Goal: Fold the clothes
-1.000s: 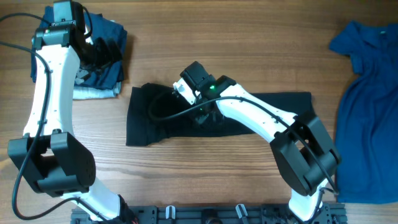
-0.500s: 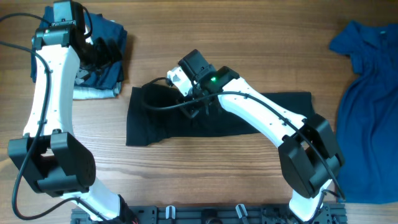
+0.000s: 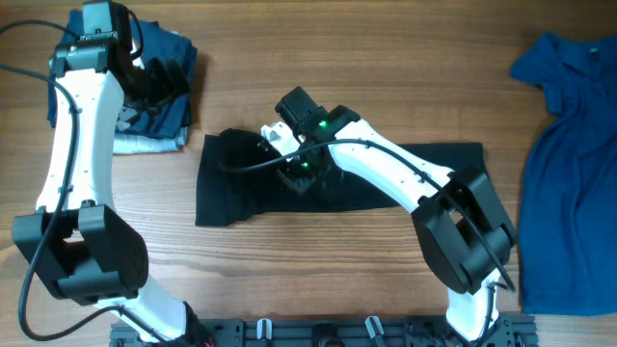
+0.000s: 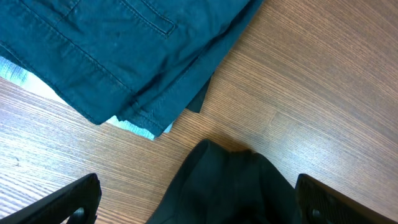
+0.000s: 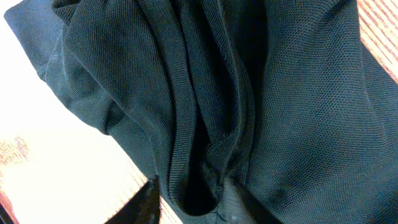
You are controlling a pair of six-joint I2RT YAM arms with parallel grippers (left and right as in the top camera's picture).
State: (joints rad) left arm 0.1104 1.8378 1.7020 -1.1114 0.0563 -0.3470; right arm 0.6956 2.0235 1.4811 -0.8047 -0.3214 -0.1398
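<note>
Overhead, you see a wooden desk (image 3: 366, 48) with a black shirt (image 3: 424, 173) lying at its centre, folded into a long band that runs left to right. Its left part is wider and rumpled; its right end lies flat.

Your right arm reaches from the near right edge across the band. The right hand (image 3: 299, 173) is down on the shirt's rumpled left half. In the right wrist view, the hand (image 5: 196, 202) has its two fingers (image 5: 152, 199) a little apart, with a ribbed fold of the black shirt (image 5: 298, 112) lying between them. You cannot tell whether they pinch the fold or only sit on each side of it.

Your left arm stretches to the far left corner. The left hand (image 3: 159, 82) hovers over a navy pile (image 3: 178, 48), well apart from the shirt. In the left wrist view, this hand (image 4: 199, 202) is spread wide and holds nothing. The navy pile (image 4: 112, 43) lies on a pale blue garment (image 4: 134, 126).

A blue shirt (image 3: 569, 145) lies loose at the desk's right edge.
</note>
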